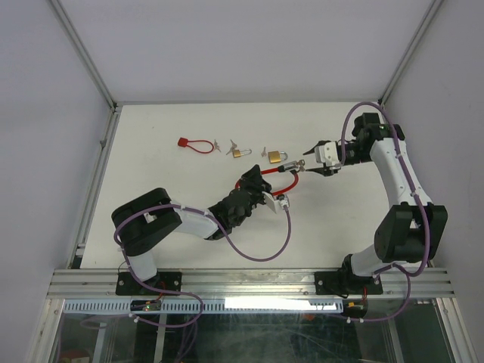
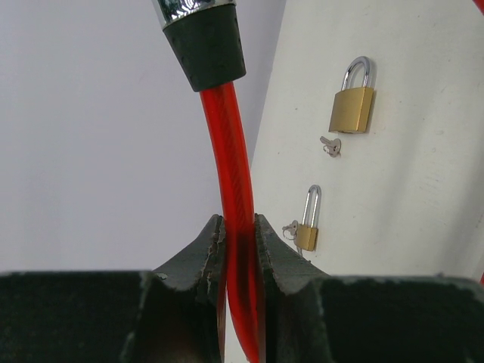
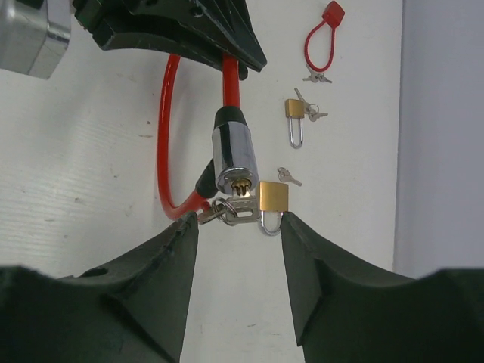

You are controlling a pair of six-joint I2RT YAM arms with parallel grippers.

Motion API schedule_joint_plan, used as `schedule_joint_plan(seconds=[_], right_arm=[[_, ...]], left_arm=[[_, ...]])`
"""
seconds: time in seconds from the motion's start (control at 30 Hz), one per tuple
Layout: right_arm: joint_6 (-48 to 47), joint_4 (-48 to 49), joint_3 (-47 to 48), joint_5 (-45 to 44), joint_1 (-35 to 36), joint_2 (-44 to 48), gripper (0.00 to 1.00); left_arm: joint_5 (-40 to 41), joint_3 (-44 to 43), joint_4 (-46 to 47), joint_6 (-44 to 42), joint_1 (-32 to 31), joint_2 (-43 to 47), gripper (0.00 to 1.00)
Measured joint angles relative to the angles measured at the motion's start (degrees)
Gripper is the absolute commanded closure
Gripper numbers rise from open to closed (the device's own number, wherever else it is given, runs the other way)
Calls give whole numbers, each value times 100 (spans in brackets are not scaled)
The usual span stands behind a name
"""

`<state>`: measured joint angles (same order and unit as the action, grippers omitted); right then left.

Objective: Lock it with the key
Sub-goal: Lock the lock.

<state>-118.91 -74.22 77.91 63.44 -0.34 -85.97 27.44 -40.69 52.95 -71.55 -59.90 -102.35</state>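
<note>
The left hand (image 2: pixel 238 236) is clamped on the red cable (image 2: pixel 231 151). This lifts the lock cylinder (image 3: pixel 233 155) off the worktop (image 3: pixel 91 189) with its keyhole facing the right hand (image 3: pixel 238 223). That hand's jaws stand apart, empty, just short of the key (image 3: pixel 231 208) below the cylinder's keyhole.

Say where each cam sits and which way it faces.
Top: above and behind the bases, looking down on the table; left arm and right arm show.
Left wrist: looks along the left tool, shut on the cable.
Right wrist: looks past the open right tool at the lock barrel.
Shared: both wrist views catch cable and padlocks.
</note>
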Motion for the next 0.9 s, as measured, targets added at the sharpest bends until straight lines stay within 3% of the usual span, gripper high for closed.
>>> schedule_joint_plan(seconds=[0.63, 0.9], right_arm=[[-15, 562, -2, -487, 306, 11, 62], [-22, 671, -50, -721, 393, 11, 79]], left_arm=[[-4, 0, -4, 0, 0, 0, 100], [-4, 0, -9, 0, 0, 0, 100]])
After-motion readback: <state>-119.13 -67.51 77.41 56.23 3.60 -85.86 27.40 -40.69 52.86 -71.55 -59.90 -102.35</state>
